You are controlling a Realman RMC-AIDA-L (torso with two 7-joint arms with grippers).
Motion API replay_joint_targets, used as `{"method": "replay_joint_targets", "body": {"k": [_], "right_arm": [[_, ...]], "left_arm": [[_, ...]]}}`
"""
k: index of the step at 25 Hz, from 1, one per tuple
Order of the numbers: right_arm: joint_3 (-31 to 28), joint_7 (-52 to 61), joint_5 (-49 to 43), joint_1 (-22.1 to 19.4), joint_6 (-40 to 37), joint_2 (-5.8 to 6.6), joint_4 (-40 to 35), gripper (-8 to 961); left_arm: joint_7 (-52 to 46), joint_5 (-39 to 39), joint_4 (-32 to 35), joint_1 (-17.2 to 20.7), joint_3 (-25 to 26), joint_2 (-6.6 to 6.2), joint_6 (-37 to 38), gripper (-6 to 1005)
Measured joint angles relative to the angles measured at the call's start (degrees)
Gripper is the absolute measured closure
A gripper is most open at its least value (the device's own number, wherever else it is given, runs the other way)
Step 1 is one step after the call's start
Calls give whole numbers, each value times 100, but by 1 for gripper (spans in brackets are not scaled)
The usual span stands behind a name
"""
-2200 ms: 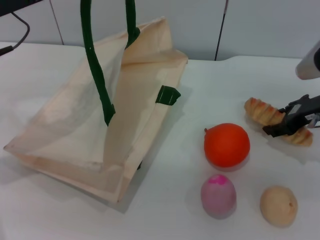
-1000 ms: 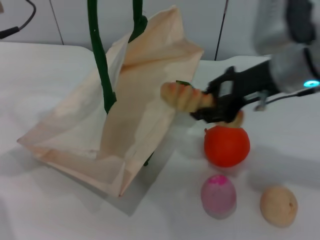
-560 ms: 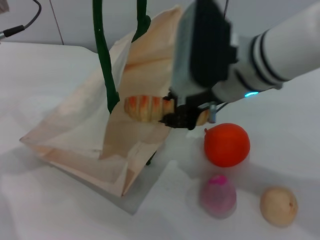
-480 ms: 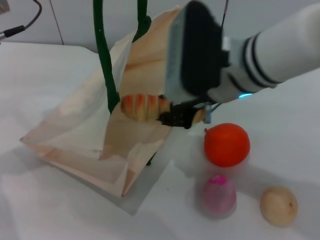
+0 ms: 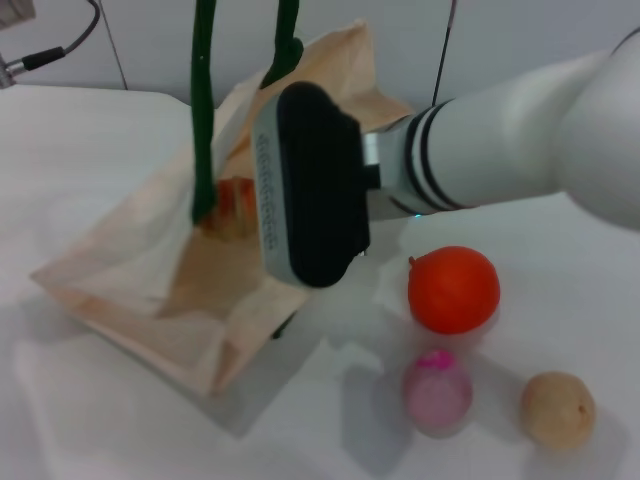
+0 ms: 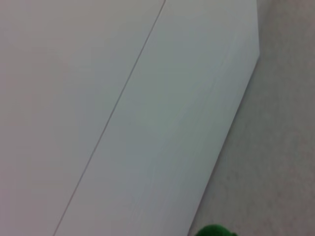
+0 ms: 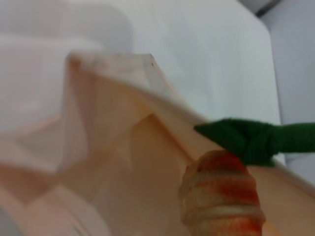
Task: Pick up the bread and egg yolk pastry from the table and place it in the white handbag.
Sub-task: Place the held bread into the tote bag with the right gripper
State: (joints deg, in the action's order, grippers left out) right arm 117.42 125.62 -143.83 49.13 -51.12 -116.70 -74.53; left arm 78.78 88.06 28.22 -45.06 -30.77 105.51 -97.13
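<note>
The white handbag (image 5: pixel 130 270) stands tilted on the table's left side, its mouth open toward the right and its dark green handles (image 5: pixel 203 110) pulled straight up out of the head view. My right arm's black wrist housing (image 5: pixel 310 200) is at the bag's mouth and hides the gripper's fingers. The bread (image 5: pixel 235 205) pokes out beyond it, inside the opening, carried in my right gripper. The right wrist view shows the bread's striped end (image 7: pixel 221 196) close up, with the bag's inside (image 7: pixel 113 162) beyond. The egg yolk pastry (image 5: pixel 557 410) lies at the front right. My left gripper is out of view.
An orange ball (image 5: pixel 453 289) sits just right of the bag's mouth, below my right forearm. A pink-topped mauve egg (image 5: pixel 437 390) stands in front of it, left of the pastry. The left wrist view shows only a wall and a green handle tip (image 6: pixel 214 231).
My right gripper lifted the bread from the table's right side and carried it left into the bag's mouth. The bag's mouth has been raised and pulled wider.
</note>
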Motion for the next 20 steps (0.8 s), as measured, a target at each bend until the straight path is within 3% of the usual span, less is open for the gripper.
{"method": "replay_joint_targets", "body": {"k": [12,20], "right_arm": [[651,-68,-248,27,1280,-2,334,634],[892,-78,-250,192,1818,-3,1041,641]], "left_arm": [[-12,-141,-123,-245,2,58,-262,880],[-53,-79,-231,-373,23,100,-659,879]]}}
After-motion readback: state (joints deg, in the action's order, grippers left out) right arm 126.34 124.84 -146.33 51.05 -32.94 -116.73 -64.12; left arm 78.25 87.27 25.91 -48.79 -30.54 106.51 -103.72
